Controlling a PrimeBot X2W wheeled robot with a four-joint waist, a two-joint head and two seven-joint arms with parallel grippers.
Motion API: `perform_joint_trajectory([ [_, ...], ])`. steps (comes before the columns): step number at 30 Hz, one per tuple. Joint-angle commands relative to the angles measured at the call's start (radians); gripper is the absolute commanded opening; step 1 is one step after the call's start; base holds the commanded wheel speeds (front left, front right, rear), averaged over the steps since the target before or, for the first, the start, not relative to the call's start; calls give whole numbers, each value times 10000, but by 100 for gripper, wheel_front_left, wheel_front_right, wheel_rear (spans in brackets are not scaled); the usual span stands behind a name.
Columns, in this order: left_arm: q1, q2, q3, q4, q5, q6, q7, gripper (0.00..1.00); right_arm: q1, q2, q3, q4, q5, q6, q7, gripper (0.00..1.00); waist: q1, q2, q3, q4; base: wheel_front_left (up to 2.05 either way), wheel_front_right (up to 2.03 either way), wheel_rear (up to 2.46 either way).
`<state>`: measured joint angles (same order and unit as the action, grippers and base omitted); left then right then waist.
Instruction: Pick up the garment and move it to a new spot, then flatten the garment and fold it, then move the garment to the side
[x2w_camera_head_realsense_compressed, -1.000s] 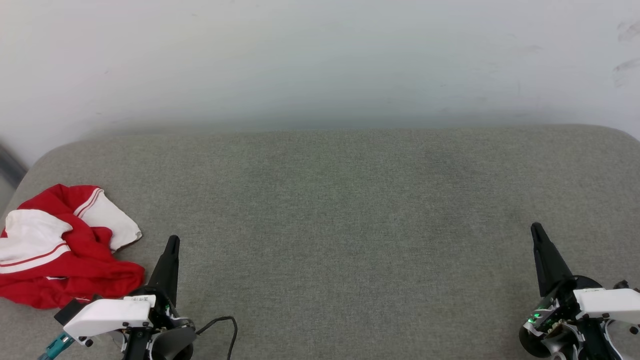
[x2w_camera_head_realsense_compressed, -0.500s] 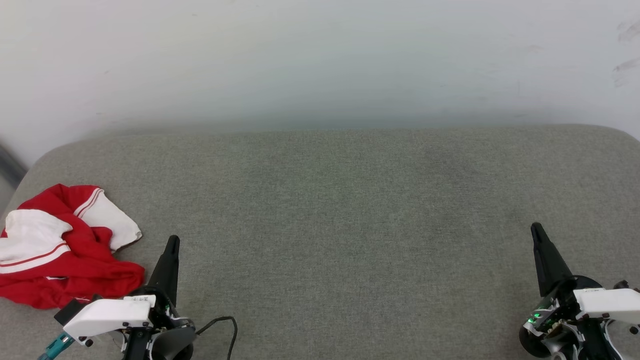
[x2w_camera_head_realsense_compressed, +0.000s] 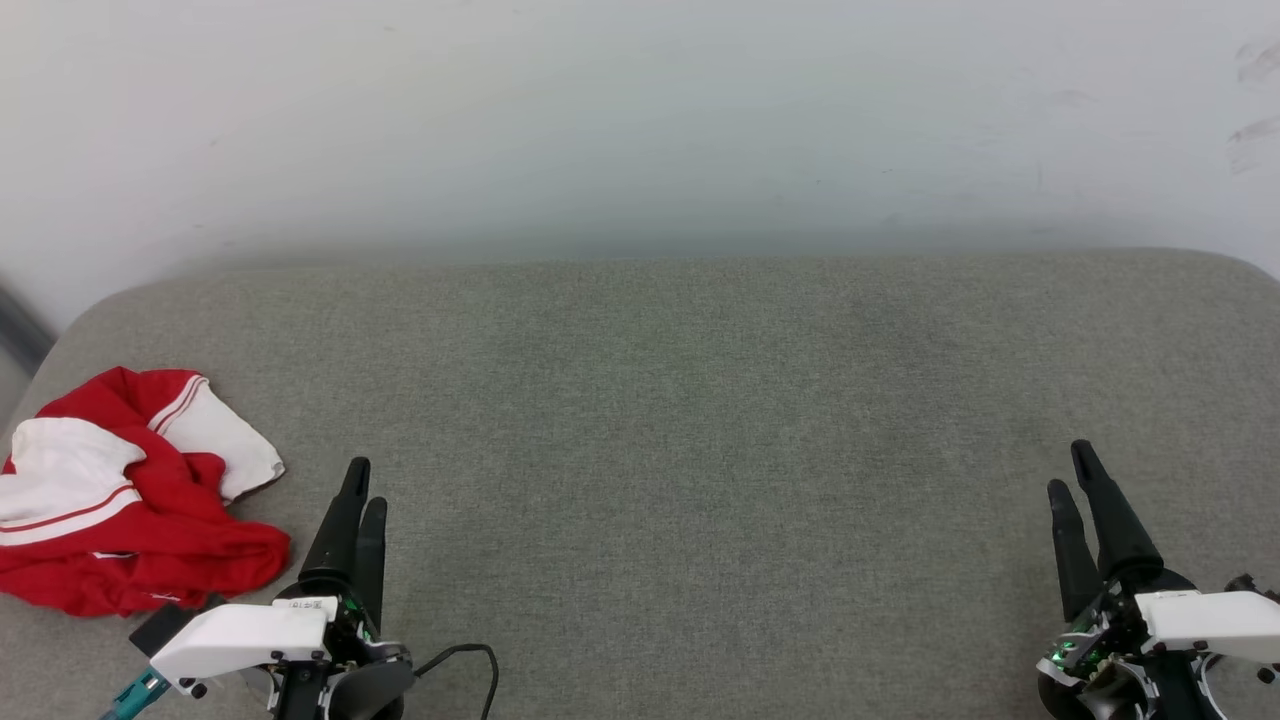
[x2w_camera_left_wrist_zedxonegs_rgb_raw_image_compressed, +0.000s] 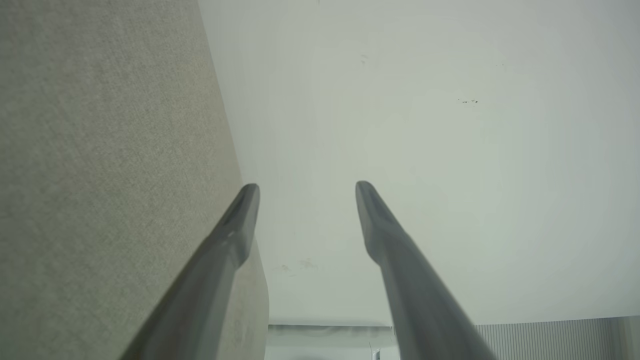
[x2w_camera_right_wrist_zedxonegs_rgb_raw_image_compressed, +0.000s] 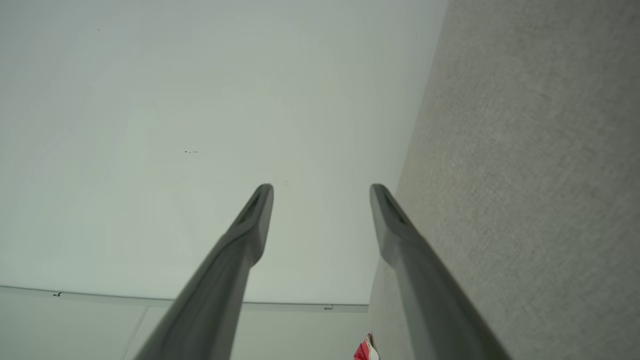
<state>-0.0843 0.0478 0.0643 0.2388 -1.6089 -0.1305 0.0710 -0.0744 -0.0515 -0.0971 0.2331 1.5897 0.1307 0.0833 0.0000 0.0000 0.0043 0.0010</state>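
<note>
Grey cushion (x2w_camera_head_realsense_compressed: 700, 420) serving as worktop; garment (x2w_camera_head_realsense_compressed: 130, 500) lying crumpled at left edge; left gripper (x2w_camera_head_realsense_compressed: 366, 485), right gripper (x2w_camera_head_realsense_compressed: 1068, 467) hovering parted, empty, likely awaiting pickup.

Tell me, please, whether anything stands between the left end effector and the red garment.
Nothing visible does. The garment lies crumpled at the left of the grey padded surface. The open left end effector sits to its right, apart from it, with bare grey fabric between them.

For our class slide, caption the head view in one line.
Crumpled garment lies far-left on the grey cushion; left gripper and right gripper open, empty.
</note>
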Motion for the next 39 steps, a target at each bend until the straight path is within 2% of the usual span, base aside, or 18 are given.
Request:
perform_joint_trajectory([
  [1,-295,23,-114,-375,64,-2,-132,100,-101,-85,101,-299,-191,2,-145,100,0,0,2,8,0,0,0],
  [6,-302,24,-300,-656,372,-2,-365,100,-83,-225,305,-489,-713,2,-451,100,0,0,2,24,0,0,0],
  [10,-313,26,-433,-797,1077,-2,-540,100,-75,-349,396,-633,-1479,2,-663,100,0,0,-5,33,0,0,0],
  [23,-440,49,-735,-905,5207,92,-1063,100,-85,-371,407,-1065,-5987,2,-1083,100,0,0,-15,37,0,0,0],
  [29,-375,145,-914,-1036,6902,312,-1282,100,-54,-458,598,-1194,-7293,1,-1124,100,0,0,-19,44,0,0,0],
  [39,-288,438,-1302,-1411,8932,729,-1616,100,53,-616,637,-1461,-8899,1,-1245,100,0,0,-20,51,0,0,0],
])
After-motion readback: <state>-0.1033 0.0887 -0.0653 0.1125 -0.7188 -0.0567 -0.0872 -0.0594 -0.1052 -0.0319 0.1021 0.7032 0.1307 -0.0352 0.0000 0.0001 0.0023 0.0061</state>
